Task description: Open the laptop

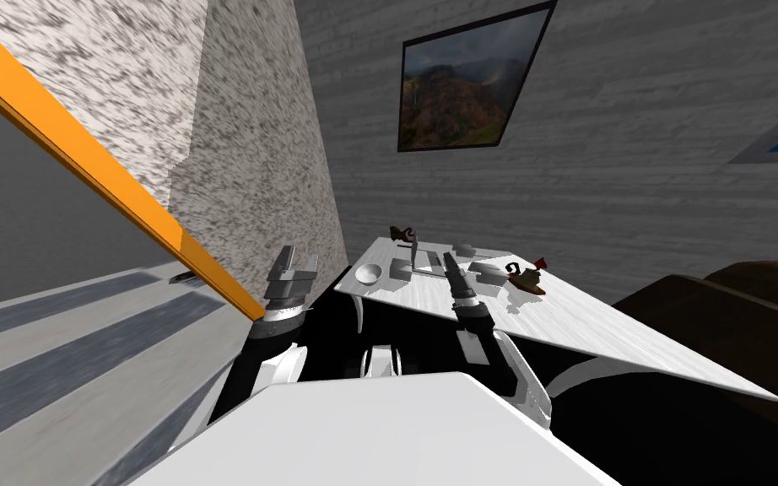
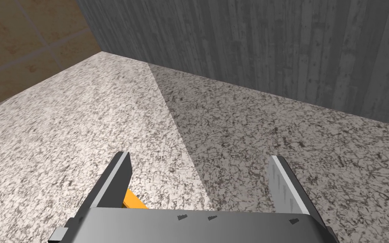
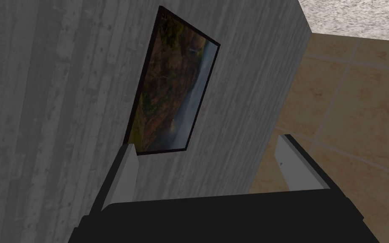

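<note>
On the white table (image 1: 581, 325) lies a thin grey laptop (image 1: 419, 263); its lid looks to stand nearly upright from the base. My right gripper (image 1: 450, 263) reaches over the table just to the right of the laptop, pointing up and away from it. In the right wrist view my right gripper (image 3: 208, 164) is open with nothing between its fingers. My left gripper (image 1: 292, 268) is raised off the table's left end, close to a speckled wall (image 1: 252, 169). In the left wrist view my left gripper (image 2: 200, 177) is open and empty.
A white bowl (image 1: 369, 273) sits at the table's left end. Flat grey pieces (image 1: 484, 272) and small brown ornaments (image 1: 524, 278) (image 1: 402, 234) lie around the laptop. An orange-edged panel (image 1: 109, 181) slants past my left arm. A dark brown sofa (image 1: 742, 337) stands right of the table.
</note>
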